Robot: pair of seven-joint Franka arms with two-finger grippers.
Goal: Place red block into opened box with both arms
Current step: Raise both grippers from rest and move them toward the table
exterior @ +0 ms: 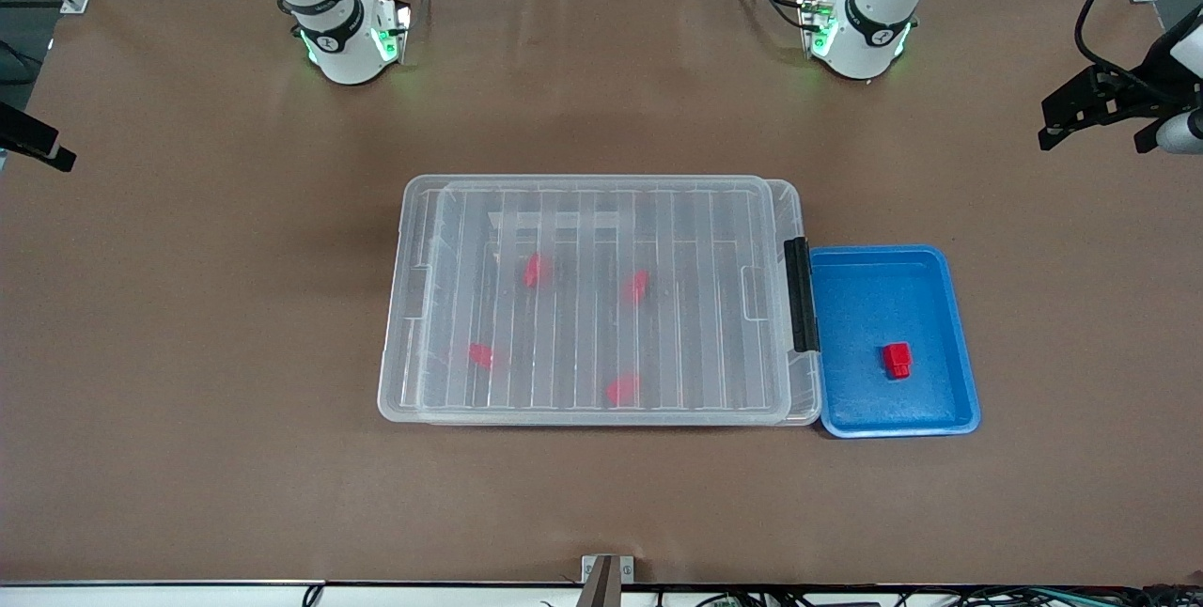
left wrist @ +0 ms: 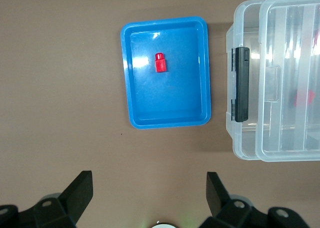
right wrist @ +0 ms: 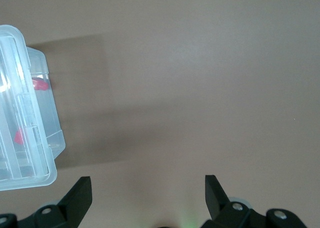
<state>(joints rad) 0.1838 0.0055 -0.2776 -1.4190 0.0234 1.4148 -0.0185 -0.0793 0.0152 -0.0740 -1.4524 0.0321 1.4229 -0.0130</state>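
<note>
The red block (exterior: 898, 359) (left wrist: 160, 63) lies alone in a blue tray (exterior: 893, 251) (left wrist: 125, 77). That tray stands beside the black latch bar (exterior: 801, 295) (left wrist: 241, 85) of the clear box (exterior: 399, 306) (left wrist: 232, 42) (right wrist: 55, 138). A ribbed clear lid (exterior: 677, 325) lies on top of the box. My left gripper (exterior: 1095, 132) (left wrist: 149, 188) hangs open and empty over bare table at the left arm's end, apart from the tray. My right gripper (exterior: 38, 147) (right wrist: 148, 190) hangs open and empty over bare table at the right arm's end, with the box's corner in its view.
Several small red pieces (exterior: 536, 271) show through the lid inside the box. Both arm bases (exterior: 343, 34) (exterior: 860, 24) stand along the table edge farthest from the front camera. Brown table surface (exterior: 601, 494) lies all around the box and tray.
</note>
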